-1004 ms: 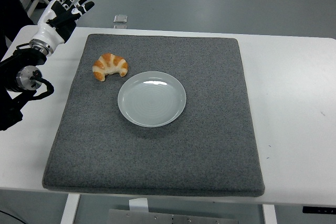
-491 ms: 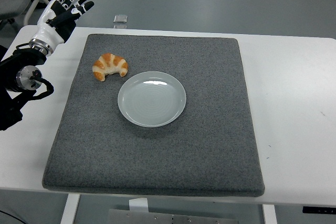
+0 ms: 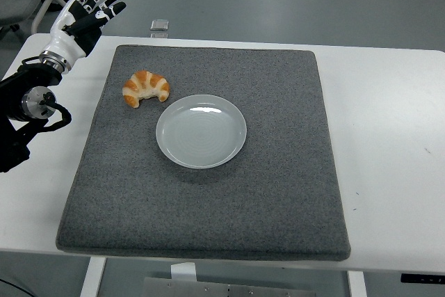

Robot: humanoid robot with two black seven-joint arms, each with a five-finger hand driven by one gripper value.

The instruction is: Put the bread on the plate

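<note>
A golden croissant (image 3: 145, 87) lies on the grey mat (image 3: 208, 193), just up and left of a pale round plate (image 3: 201, 131) that holds nothing. My left hand (image 3: 89, 9) is raised over the table's far left corner, well left of and beyond the croissant, with its fingers spread and nothing in them. The black left arm runs down along the picture's left edge. My right arm does not show.
The mat covers most of the white table (image 3: 389, 123). A small clear object (image 3: 160, 26) sits at the table's far edge behind the mat. Grey floor lies beyond.
</note>
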